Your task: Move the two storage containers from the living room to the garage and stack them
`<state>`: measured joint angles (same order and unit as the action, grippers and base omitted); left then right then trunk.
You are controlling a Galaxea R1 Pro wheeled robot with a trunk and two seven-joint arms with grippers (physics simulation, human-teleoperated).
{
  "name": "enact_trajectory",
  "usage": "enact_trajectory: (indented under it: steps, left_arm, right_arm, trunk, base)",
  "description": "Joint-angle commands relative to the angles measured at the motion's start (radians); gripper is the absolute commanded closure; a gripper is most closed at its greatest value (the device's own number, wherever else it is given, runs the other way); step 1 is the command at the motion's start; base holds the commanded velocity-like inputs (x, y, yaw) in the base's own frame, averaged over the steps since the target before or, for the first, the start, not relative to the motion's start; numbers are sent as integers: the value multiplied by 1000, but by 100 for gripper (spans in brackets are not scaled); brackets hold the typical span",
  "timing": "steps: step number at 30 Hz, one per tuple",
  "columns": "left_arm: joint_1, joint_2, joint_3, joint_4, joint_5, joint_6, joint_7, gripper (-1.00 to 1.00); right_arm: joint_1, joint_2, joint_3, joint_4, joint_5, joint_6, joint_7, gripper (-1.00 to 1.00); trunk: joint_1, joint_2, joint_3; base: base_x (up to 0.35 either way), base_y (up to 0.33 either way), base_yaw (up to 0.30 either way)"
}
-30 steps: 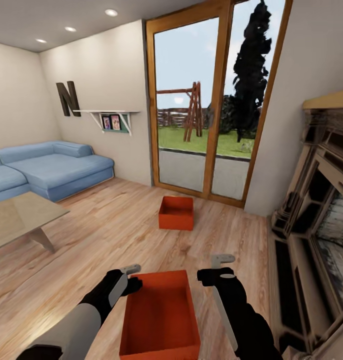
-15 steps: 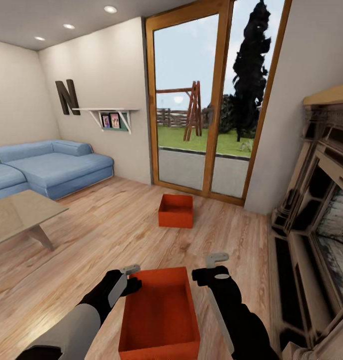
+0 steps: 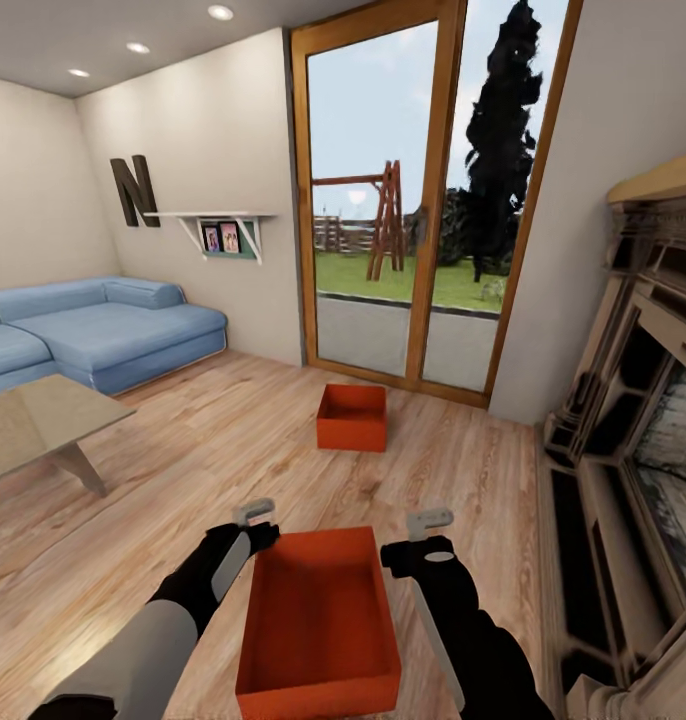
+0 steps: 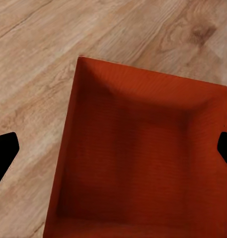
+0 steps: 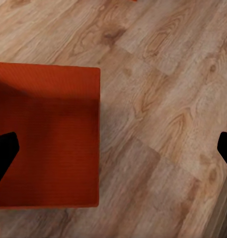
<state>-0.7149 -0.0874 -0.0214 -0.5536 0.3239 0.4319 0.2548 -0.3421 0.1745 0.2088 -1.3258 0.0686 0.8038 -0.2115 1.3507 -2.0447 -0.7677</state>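
Near bin (image 3: 319, 618) sits on the plank floor (image 3: 183, 460) between the left claw (image 3: 253, 512) and right claw (image 3: 429, 522), both spread wide beside its far corners. The second bin (image 3: 352, 417) lies well beyond, near the glass doors (image 3: 423, 200).

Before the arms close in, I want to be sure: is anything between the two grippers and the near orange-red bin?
Nothing visible. The left gripper and right gripper flank the near orange-red rectangular bin over bare wood plank floor.

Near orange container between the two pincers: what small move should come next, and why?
Probably bring both pincers inward onto the near container. The left pincer and right pincer hang open beside its far corners, not touching it, and it sits on the wood floor.
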Motion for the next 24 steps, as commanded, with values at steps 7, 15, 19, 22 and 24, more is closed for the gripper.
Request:
enact_trajectory:
  steps: [7, 15, 19, 22, 24]
  left_arm:
    - [1, 15, 2, -62, 1, -9, 0, -100]
    - [2, 25, 1, 40, 2, -12, -7, -100]
    - [2, 26, 3, 79, 1, -14, -9, -100]
    - [2, 33, 3, 91, 1, -14, -8, -100]
    - [2, 35, 4, 101, 1, -15, -9, -100]
  right_arm:
    - [0, 0, 0, 20, -2, -8, 13, -100]
    - [0, 0, -2, 158, -2, -61, 75, -100]
    - [0, 0, -1, 172, -1, -97, 81, -100]
    - [0, 0, 1, 173, 0, -105, 81, -100]
    - [0, 0, 1, 173, 0, -107, 80, -100]
  trunk:
    - [15, -28, -13]
    - [15, -28, -13]
    - [15, -28, -13]
    - [15, -28, -13]
    - [15, -28, -13]
  base:
    - [0, 0, 0]
    - [1, 1, 0]
    - [126, 134, 0]
    - [196, 208, 0]
    - [218, 219, 0]
